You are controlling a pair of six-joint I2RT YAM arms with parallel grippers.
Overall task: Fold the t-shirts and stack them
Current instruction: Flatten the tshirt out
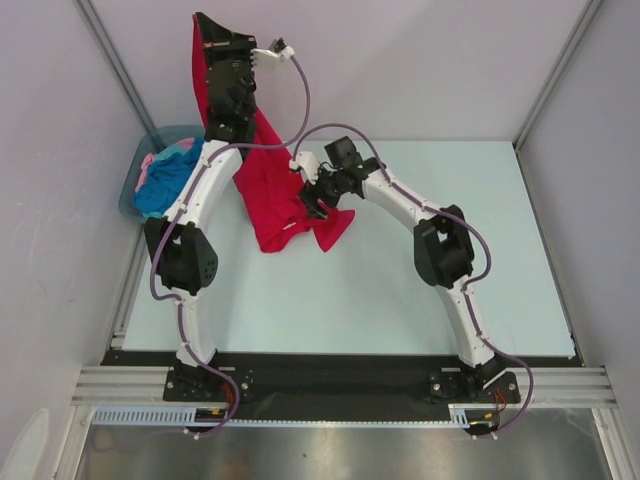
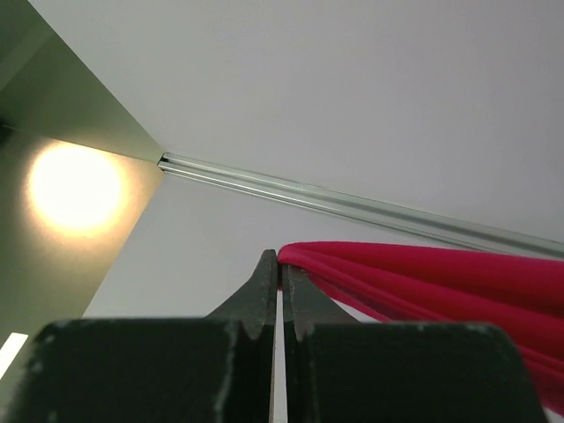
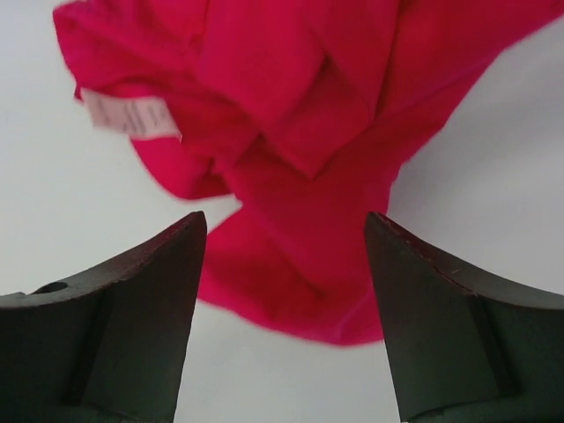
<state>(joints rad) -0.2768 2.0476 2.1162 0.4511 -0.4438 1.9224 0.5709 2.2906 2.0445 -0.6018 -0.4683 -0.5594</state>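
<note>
White arms (image 1: 203, 180) carry black joints (image 1: 445, 250), purple cables (image 1: 153, 282).

The tub (image 1: 127, 195) sits at the table's (image 1: 400, 290) far-left corner, with two smaller t-shirts (image 1: 160, 185) bundled inside it. Just right of the tub, the large t-shirt (image 1: 275, 200) hangs from the left gripper (image 1: 203, 28) (raised above the far edge). Its lower end rests on the table left of centre. The right gripper (image 1: 316, 205) stands at that end's right side.
</note>
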